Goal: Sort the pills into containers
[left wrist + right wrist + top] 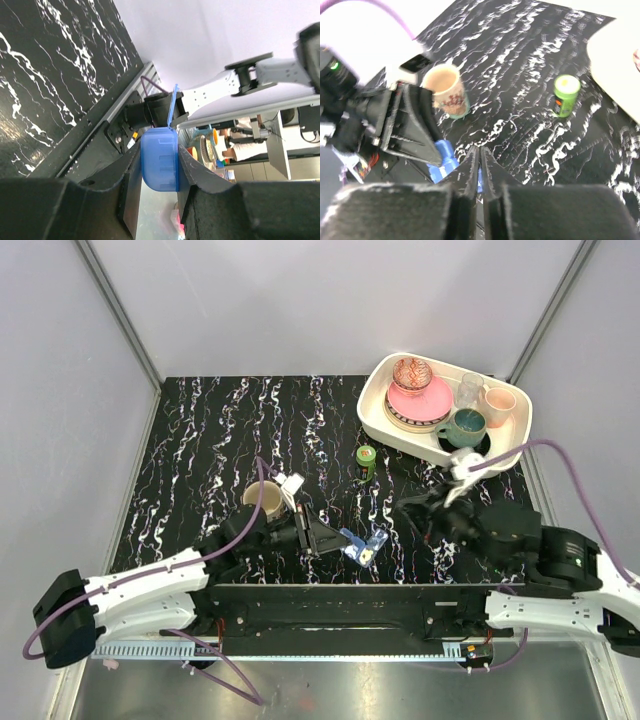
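Two arms meet near the front middle of the tabletop. The left end effector is clamped on the small blue pill box, holding it by its sides with one flip lid standing open. The right end effector is drawn in close beside the box with its fingers pressed together. We cannot tell whether a pill sits between them. From above, a pale speck shows at the box, but it is too small for us to call it a pill. A green bottle stands upright between the box and the white tray, well apart from both arms. A beige mug stands just behind the left arm's wrist. We see no loose pills on the tabletop and none that we can make out inside the compartments. So we judge the sorting to be at an early or middle stage: the box is held ready and open, and most of the filling is still unconfirmed.
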`<state>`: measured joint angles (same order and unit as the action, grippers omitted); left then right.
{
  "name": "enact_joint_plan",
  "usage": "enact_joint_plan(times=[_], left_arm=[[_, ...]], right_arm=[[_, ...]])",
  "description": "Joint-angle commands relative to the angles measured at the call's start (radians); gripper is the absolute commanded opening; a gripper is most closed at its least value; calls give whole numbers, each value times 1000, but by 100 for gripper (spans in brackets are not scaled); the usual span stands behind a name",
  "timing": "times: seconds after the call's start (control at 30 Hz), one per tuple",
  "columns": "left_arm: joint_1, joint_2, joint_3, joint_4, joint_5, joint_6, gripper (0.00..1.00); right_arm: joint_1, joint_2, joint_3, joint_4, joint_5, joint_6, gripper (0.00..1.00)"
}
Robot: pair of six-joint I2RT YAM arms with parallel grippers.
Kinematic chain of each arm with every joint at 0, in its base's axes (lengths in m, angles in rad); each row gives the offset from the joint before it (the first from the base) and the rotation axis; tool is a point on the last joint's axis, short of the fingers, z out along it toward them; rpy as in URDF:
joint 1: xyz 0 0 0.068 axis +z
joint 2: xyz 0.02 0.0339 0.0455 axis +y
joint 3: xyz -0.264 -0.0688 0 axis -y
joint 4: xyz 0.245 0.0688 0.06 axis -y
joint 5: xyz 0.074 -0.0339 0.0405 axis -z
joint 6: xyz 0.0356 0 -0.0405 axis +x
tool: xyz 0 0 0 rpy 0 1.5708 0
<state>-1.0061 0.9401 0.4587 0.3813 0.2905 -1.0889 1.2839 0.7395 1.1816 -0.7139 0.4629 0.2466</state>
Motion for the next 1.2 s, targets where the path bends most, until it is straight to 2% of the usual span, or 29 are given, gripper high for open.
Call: enact_joint_plan(times=[0.0,0.07,0.17,0.5,0.73,1.03,1.17], left_arm=[[34,-70,20,35,-22,-19,0],[38,-81,35,13,-19,-12,0],[40,-87,52,7,-8,-11,0],[38,-96,75,-1,18,-12,0],[38,-119,100,-45,19,4,0],[38,-118,98,-45,19,1,0],[38,-119,97,-53,15,3,0]], right_arm=[[5,-103,-98,-2,393,298,0],[5,-123,-131,-39,439,350,0],[5,-129,-163,-47,419,381,0],[-26,35,-162,-55,320,355,0],[-201,63,-206,19,22,310,0],[-225,23,-238,108,-208,249,0],[-225,-26,-252,154,-265,238,0]])
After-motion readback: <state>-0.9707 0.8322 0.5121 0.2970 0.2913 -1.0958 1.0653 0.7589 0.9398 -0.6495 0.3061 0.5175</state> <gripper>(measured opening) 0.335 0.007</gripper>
